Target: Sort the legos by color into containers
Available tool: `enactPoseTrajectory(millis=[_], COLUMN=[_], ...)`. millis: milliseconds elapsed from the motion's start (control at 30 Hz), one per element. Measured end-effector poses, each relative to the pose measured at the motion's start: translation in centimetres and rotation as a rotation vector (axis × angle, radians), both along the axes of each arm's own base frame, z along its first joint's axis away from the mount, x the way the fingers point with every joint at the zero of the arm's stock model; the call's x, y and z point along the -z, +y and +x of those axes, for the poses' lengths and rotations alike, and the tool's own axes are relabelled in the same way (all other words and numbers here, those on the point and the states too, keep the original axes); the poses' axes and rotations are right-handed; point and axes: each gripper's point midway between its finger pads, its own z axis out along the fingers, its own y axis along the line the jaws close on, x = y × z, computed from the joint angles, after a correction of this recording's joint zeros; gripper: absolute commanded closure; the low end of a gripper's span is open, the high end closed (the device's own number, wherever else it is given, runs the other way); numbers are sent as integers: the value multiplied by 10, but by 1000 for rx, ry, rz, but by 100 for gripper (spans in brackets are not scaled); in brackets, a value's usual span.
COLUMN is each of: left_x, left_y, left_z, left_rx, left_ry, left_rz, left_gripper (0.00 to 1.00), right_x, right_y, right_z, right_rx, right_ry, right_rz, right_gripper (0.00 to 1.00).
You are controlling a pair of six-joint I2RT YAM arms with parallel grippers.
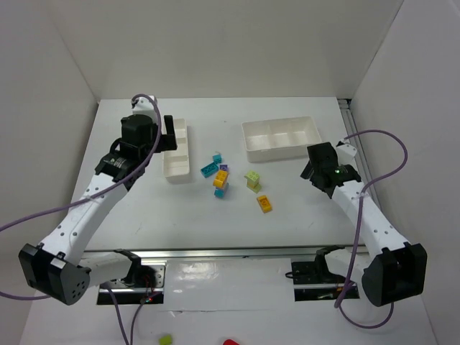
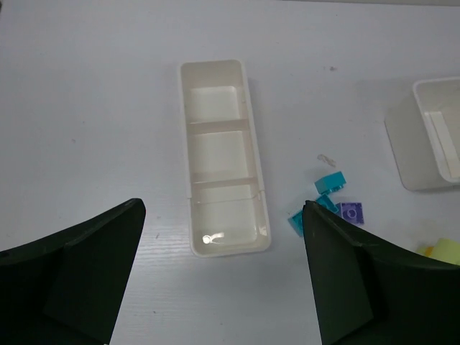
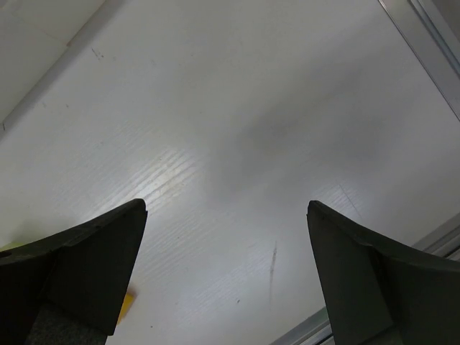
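Note:
The legos lie loose mid-table between two white containers: teal bricks, a purple brick, a yellow-orange stack, a lime green brick and an orange brick. My left gripper hovers open over the narrow tray. In the left wrist view the gripper holds nothing, with the empty narrow tray below and teal bricks and the purple brick to the right. My right gripper is open over bare table beside the wide tray.
White walls enclose the table on three sides. A metal rail runs along the right edge, seen as well in the right wrist view. Purple cables loop off both arms. A corner of the wide tray shows in the left wrist view.

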Motion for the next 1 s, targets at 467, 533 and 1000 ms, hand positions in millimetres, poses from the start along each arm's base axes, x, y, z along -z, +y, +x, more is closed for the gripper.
enactPoseTrajectory(millis=[467,533,1000], left_x=[-7,-9,11], left_y=[-44,-46,-52], left_z=[18,18,13], left_rx=[145,158,196], left_ry=[76,81,170], left_rz=[-96,-100,-90], left_gripper=[0,0,4], right_x=[7,7,75], right_y=[57,84,188], right_z=[20,20,-9], right_rx=[-294,-399,-782], right_ry=[-54,-70,157], right_rz=[132,170,121], right_gripper=[3,3,2])
